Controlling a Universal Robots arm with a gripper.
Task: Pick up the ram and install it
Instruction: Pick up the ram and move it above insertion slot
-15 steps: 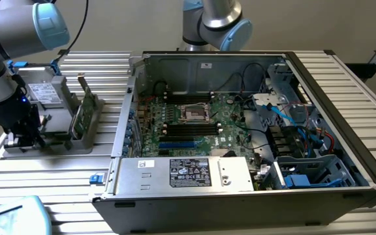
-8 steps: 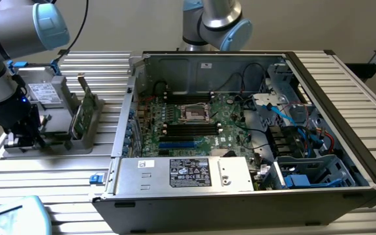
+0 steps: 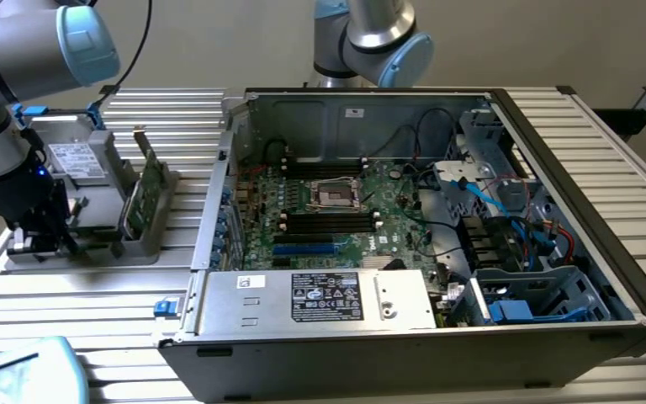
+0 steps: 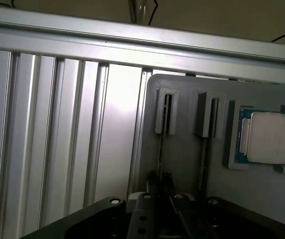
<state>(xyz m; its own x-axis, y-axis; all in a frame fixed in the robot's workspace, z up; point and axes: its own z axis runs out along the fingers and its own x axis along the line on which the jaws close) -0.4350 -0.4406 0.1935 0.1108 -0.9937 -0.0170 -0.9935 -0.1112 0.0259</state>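
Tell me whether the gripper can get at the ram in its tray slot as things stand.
Very likely yes: the gripper sits right at the ram, which stands on edge in the tray, and its jaws look closed on the stick's thin edge. Nothing lies between them; the processor rests apart.

And here's the surface (image 3: 98,324), a ribbed silver deck, its aluminium slats running side to side in the exterior view. Sitting squarely on it is the big open computer case (image 3: 413,366), which takes up the middle and everything out toward three o'clock. At the case's nine o'clock, just beside its wall, a flat grey holder plate (image 3: 132,254) rests on the slats. Down at the case's seven o'clock corner sits a small blue clip (image 3: 166,308), right against it. The wrist view has the plate's rounded corner lying flat on the ribs.
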